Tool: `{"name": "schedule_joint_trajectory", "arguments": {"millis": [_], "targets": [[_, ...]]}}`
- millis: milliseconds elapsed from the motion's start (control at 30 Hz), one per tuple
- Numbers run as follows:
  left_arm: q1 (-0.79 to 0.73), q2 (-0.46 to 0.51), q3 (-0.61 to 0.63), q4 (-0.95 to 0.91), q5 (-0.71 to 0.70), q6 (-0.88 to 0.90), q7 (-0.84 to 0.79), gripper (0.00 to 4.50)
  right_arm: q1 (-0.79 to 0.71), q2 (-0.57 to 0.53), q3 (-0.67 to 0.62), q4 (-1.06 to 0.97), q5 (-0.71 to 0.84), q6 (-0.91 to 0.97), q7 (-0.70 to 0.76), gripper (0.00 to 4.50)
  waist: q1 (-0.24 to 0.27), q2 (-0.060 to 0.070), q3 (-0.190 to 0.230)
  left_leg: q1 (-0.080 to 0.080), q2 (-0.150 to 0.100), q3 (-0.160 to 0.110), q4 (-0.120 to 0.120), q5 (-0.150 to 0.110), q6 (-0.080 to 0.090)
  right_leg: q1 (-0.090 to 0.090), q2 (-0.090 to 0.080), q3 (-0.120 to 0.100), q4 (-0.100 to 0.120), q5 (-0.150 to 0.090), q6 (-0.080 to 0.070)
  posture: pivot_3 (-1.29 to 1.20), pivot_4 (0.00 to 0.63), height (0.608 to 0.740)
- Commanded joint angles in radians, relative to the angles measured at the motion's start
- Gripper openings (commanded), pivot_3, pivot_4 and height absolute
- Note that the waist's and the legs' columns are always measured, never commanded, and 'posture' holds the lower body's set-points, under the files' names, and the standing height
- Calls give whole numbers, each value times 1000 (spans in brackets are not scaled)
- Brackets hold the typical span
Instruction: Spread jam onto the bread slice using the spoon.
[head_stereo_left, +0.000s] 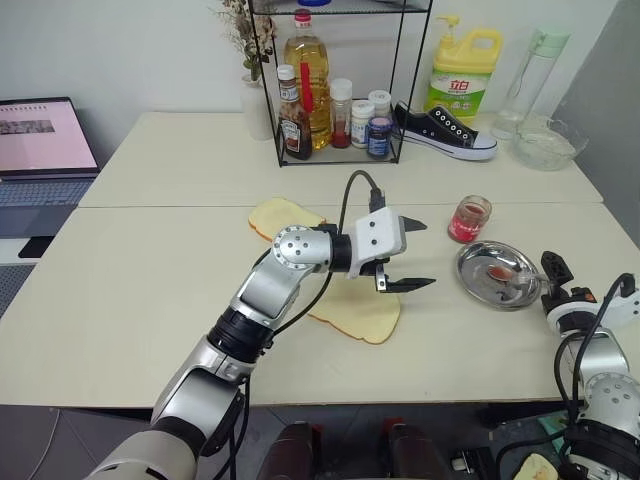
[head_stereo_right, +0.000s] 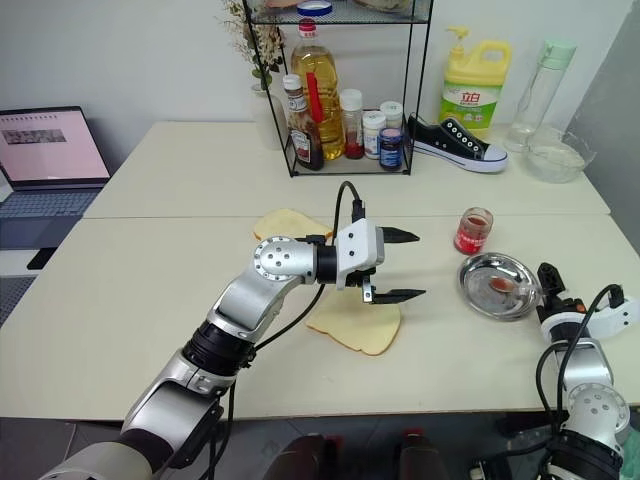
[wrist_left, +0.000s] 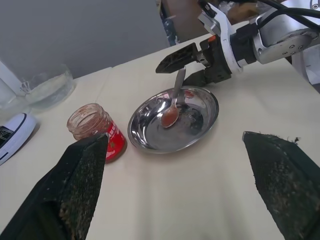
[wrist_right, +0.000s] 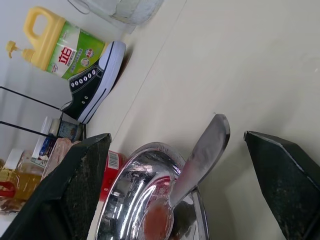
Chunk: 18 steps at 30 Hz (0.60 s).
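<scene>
Currently right pincer (wrist_left: 187, 67) gapes empty at spoon (wrist_left: 174, 100) handle in dish (head_stereo_left: 470, 268); misaligned closing could flip it, flinging jam. Left pincer (head_stereo_left: 412, 254) open, empty.

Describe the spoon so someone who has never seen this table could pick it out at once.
On the near table's right side sits a round steel dish, just in front of the small jam jar. The spoon lies in that dish, handle resting on the rim: small, silver, with a red-stained bowl.
</scene>
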Motion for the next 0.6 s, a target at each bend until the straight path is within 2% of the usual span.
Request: {"name": "schedule_joint_trajectory", "arguments": {"millis": [33, 167, 333, 467, 600], "targets": [[-22, 0, 11, -40, 4, -3, 0, 4475, -6, 3, -18, 19, -12, -14, 17, 4500, 0, 0, 0, 0, 0, 0, 0, 0, 0, 0, 0, 0, 0, 0, 0, 0, 150, 740], [-26, -1, 13, -41, 2, -1, 0, 4500, -13, 6, -18, 37, -22, -21, 34, 3226, 0, 0, 0, 0, 0, 0, 0, 0, 0, 0, 0, 0, 0, 0, 0, 0, 150, 740], [-31, 0, 17, -39, 1, 0, 1, 4500, -25, 6, -25, 59, -34, -29, 58, 1289, -2, 0, 0, 1, 0, 0, 0, 0, 0, 1, 0, 0, 0, 0, 0, 0, 150, 740], [-32, 3, 19, -35, 3, 1, 4, 4500, -31, 11, -32, 71, -29, -36, 83, 15, -1, 0, 0, 3, 0, 0, 0, 0, 0, 4, 0, 0, -1, 0, 0, 0, 150, 740], [-34, 8, 26, -27, 4, -2, 8, 4500, -27, 20, -35, 47, -9, -25, 109, 15, 0, 0, 0, 4, 0, 0, 0, 0, 0, 5, 0, 0, -1, 0, 0, 0, 150, 740]]}}
